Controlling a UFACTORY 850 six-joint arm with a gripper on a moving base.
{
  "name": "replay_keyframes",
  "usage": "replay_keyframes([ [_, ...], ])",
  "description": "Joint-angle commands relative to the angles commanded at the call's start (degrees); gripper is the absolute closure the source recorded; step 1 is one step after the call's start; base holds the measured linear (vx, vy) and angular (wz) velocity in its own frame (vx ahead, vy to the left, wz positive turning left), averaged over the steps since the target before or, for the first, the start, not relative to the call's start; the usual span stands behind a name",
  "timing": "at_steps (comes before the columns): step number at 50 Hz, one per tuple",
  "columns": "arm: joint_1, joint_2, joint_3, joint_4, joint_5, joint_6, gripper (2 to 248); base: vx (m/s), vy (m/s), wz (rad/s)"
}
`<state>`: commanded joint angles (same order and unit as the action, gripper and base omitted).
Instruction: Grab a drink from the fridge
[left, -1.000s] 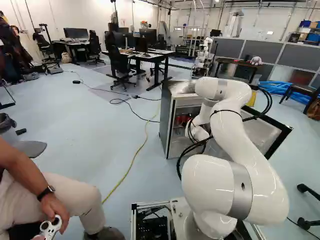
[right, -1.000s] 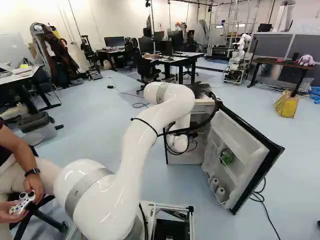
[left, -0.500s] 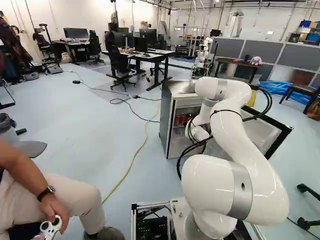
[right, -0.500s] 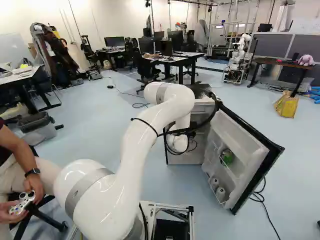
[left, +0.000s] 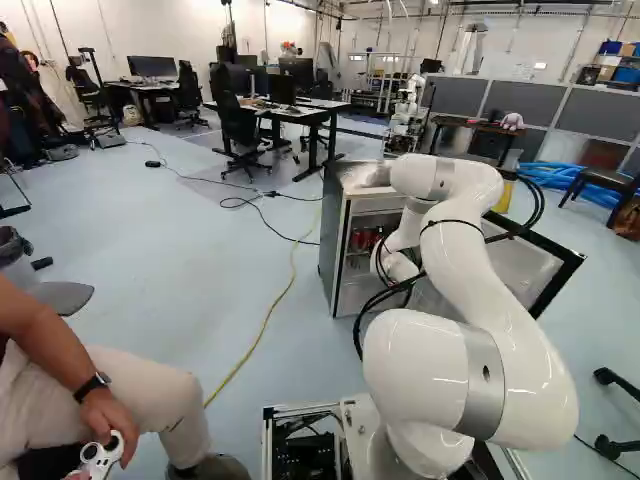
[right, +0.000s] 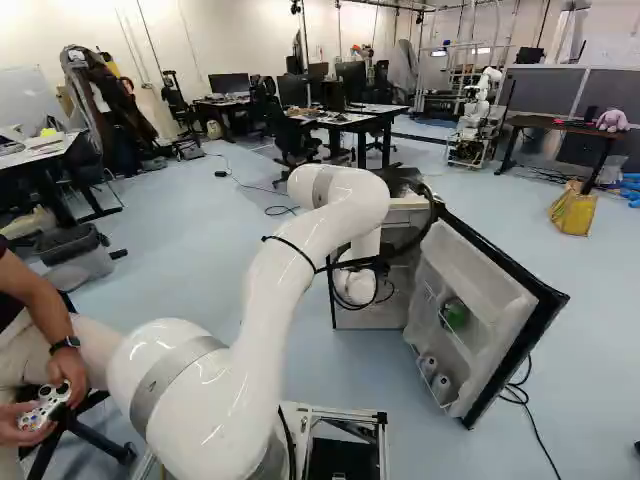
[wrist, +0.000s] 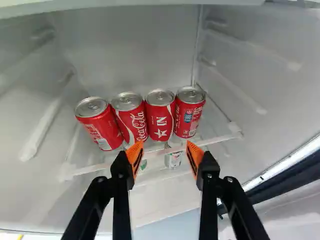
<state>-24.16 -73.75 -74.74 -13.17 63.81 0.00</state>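
Four red cans (wrist: 159, 115), upright in a row on the fridge (left: 345, 235) shelf (wrist: 90, 169). One pair of black fingers (wrist: 164, 159), orange-padded, standing apart, nothing between them, the cans ahead. One fridge door (right: 480, 310), wide open.

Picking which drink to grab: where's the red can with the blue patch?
In the wrist view, the blue-patched red can ends the four-can row on the clear shelf, ahead of the jaws, nearest the black edge strip.
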Motion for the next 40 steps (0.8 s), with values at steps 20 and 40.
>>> replay_keyframes([
  [20, 0.0, -0.01, -0.01, 0.0, 0.0, 0.0, 108, 0.0, 0.0, 0.0],
  [40, -0.16, -0.66, -1.24, 0.0, 0.68, 0.0, 108, 0.0, 0.0, 0.0],
])
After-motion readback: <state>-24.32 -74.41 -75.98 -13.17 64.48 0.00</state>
